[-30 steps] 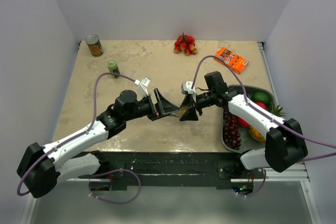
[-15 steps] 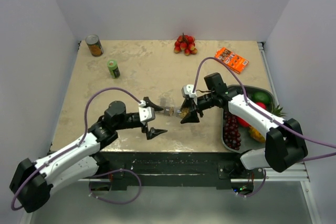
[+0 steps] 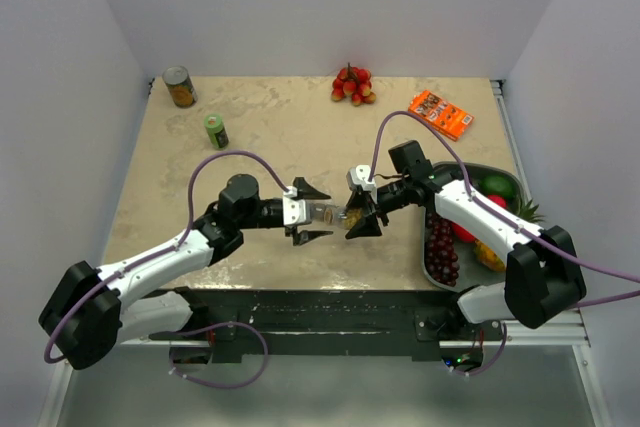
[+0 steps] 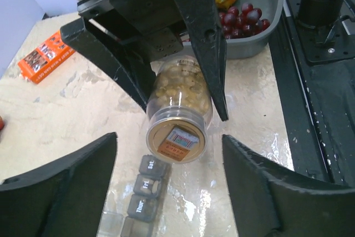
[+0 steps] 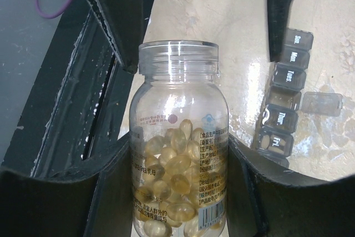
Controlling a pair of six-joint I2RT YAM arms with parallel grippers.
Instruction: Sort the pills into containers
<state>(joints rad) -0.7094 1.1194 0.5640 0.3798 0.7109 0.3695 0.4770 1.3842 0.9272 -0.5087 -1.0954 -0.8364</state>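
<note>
My right gripper (image 5: 177, 151) is shut on a clear pill bottle (image 5: 177, 137), half full of yellow softgel pills (image 5: 177, 187), and holds it level above the table. Its capped end (image 4: 176, 140), with a gold disc, points at my left gripper (image 4: 169, 176). That gripper is open, its fingertips standing either side of the cap with gaps. From above, both grippers (image 3: 318, 214) (image 3: 360, 215) meet over the table's middle. The grey pill-organiser strip (image 5: 285, 98) (image 4: 145, 192) lies on the table under the bottle. One lid (image 5: 320, 104) is flipped open, and the Fri compartment (image 5: 273, 141) holds a pill.
A grey tray (image 3: 468, 168) with grapes (image 3: 440, 247) and other fruit sits at the right. An orange box (image 3: 440, 114) and a cluster of red fruit (image 3: 352, 85) lie further back. At the back left stand a green bottle (image 3: 215, 130) and a tin can (image 3: 180, 87).
My left gripper drew back towards the near edge, then returned to the bottle's capped end with its jaws slightly narrower. The right gripper and bottle have stayed put.
</note>
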